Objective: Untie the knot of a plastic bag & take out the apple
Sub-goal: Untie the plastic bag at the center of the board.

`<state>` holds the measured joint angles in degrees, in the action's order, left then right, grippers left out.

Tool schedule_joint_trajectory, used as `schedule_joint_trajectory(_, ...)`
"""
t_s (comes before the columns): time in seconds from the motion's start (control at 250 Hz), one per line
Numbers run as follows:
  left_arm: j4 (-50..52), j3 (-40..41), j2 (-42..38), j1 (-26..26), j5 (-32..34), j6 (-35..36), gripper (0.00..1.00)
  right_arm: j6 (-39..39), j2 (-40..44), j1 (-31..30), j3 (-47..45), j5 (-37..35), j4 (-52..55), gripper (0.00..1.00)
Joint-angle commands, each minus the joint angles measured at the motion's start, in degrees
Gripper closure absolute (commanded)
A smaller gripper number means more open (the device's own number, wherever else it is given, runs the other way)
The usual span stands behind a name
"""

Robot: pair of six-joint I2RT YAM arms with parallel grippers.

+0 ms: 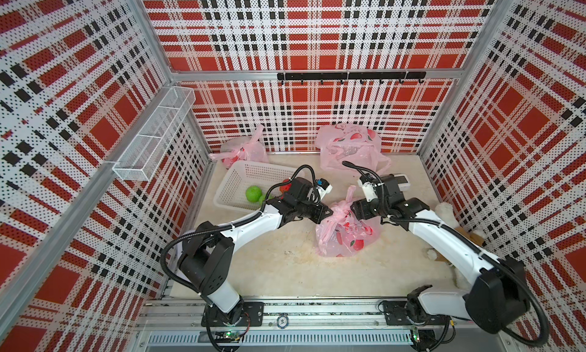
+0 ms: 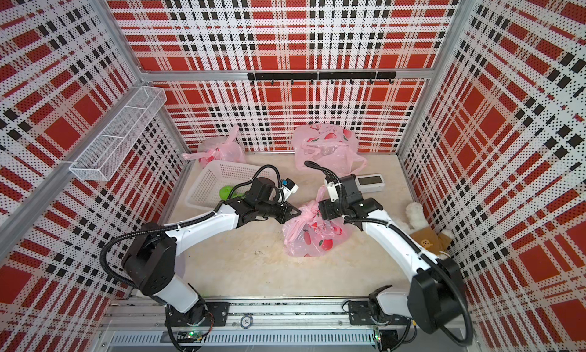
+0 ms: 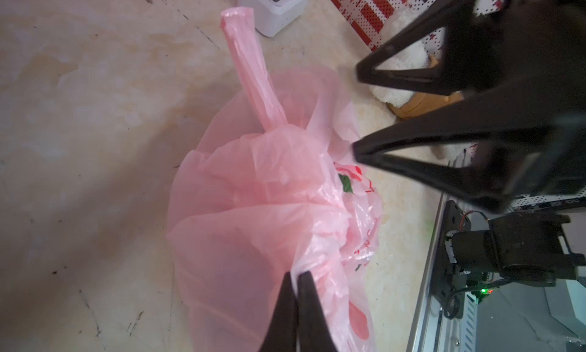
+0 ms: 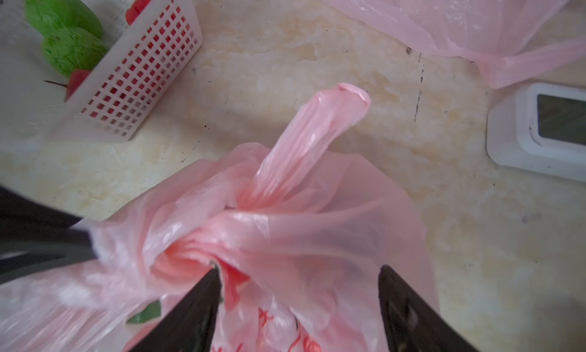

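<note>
— Why is the left pincer (image 3: 296, 276) clamped on the pink plastic bag (image 1: 345, 236)?
— To anchor it on the counter (image 1: 285, 265), I'd say, while the right pincer (image 4: 299, 271), jaws apart, faces the knot (image 4: 241, 207).
— And the apple?
— Presumably inside; the printed film hides it.

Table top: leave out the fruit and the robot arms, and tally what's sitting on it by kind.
Pink bags: 3, at the back left, the back right and the middle
White basket: 1
White gadget with a screen: 1
Plush toy: 1
Total: 6
</note>
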<state>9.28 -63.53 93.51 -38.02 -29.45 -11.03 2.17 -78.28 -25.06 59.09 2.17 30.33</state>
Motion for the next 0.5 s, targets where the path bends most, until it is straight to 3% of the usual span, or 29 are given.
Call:
schedule_joint_trajectory(0.0,-0.75,-1.60,0.02,-0.20,-1.66,0.54,1.00,-8.47,-7.76,-1.00,3.99,-2.69,-2.98,0.18)
schedule_joint_trajectory(0.104,0.81,-1.06,-1.24,0.70,-0.74,1.53,1.00,-9.76,-15.83,-1.09,8.74,-1.77,-0.48,0.18)
schedule_joint_trajectory(0.172,0.54,0.16,-2.40,1.72,-0.18,1.46,1.00,-8.24,-18.94,-1.04,10.14,0.60,-0.81,0.23)
schedule_joint_trajectory(0.224,0.06,1.38,-3.17,2.61,-0.14,1.16,1.00,-7.81,-20.59,-1.02,10.55,3.36,-1.36,0.37)
schedule_joint_trajectory(0.308,-0.32,2.89,-4.19,3.91,-0.31,0.92,1.00,-6.89,-21.31,-1.04,10.61,2.57,-2.06,0.76)
schedule_joint_trajectory(0.36,-0.07,3.53,-4.72,4.53,-0.41,0.92,1.00,-6.74,-20.30,-1.04,10.22,0.00,-2.46,0.93)
schedule_joint_trajectory(0.396,0.19,3.82,-5.17,4.91,-0.58,0.97,1.00,-7.04,-19.30,-0.97,9.87,-2.04,-2.80,1.00)
schedule_joint_trajectory(0.492,0.86,4.67,-6.62,5.75,-0.37,1.48,1.00,-7.46,-16.08,-0.31,9.29,-6.06,-2.90,1.00)
